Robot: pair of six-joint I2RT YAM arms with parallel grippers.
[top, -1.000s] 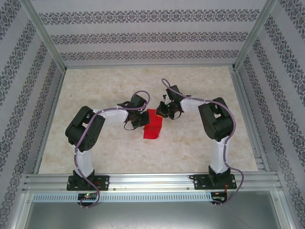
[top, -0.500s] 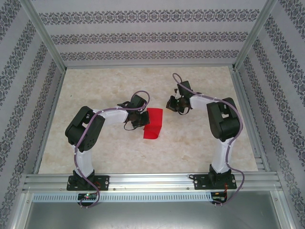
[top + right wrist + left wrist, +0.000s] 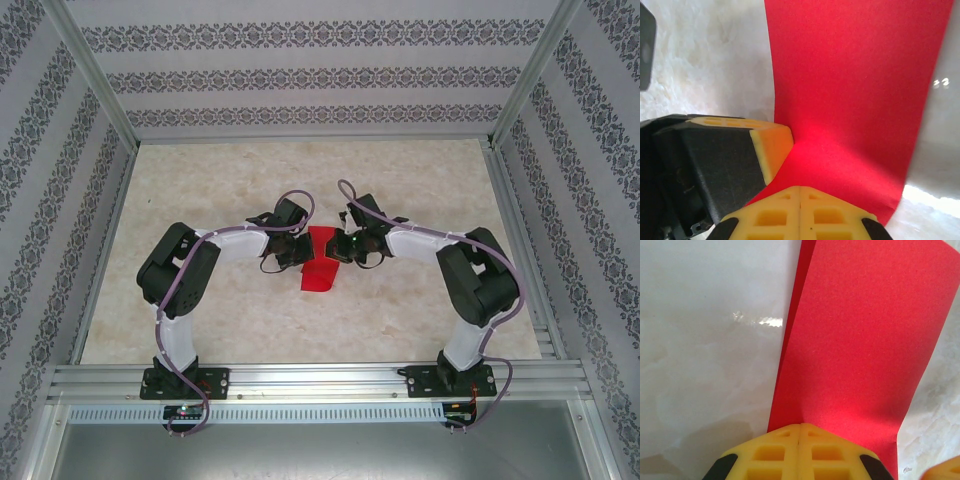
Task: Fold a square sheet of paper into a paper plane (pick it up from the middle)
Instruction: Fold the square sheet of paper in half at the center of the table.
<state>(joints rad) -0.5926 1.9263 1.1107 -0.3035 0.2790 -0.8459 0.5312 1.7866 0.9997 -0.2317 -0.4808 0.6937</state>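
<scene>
The square sheet of paper (image 3: 318,275), folded, is laid lengthwise straight ahead of left gripper (image 3: 799,432) and right gripper (image 3: 799,194), both clenched empty and pressed side by side on it.

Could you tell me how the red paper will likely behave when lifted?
Probably floppy: the red sheet bows in the right wrist view instead of lying flat on the table. Likely very light, since it looks thin at its edges. It probably creases readily; a folded layer shows in the left wrist view.
</scene>
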